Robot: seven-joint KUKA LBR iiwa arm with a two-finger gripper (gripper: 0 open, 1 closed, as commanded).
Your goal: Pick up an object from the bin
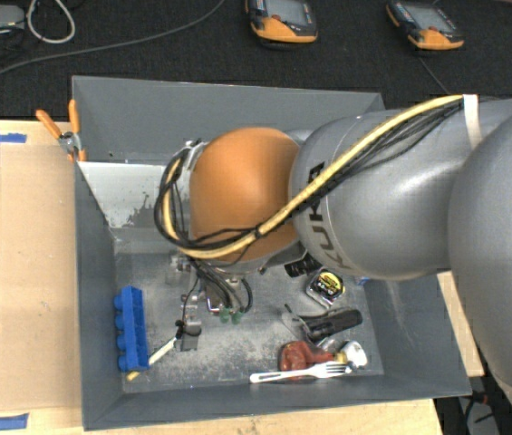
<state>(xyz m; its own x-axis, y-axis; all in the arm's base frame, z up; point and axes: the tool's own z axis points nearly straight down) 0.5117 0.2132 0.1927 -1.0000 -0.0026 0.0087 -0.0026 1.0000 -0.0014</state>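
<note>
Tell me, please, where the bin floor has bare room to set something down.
Bare floor lies between the gripper and the black tool; another patch lies between the blue block and the bin's back wall. The front right corner is crowded: tape measure, tool, white fork.

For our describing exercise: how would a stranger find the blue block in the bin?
Start at the grey bin and look at its floor by the left wall. There lies a long, knobbed blue block along that wall. It is the bin's only blue thing; the white fork lies at the right.
</note>
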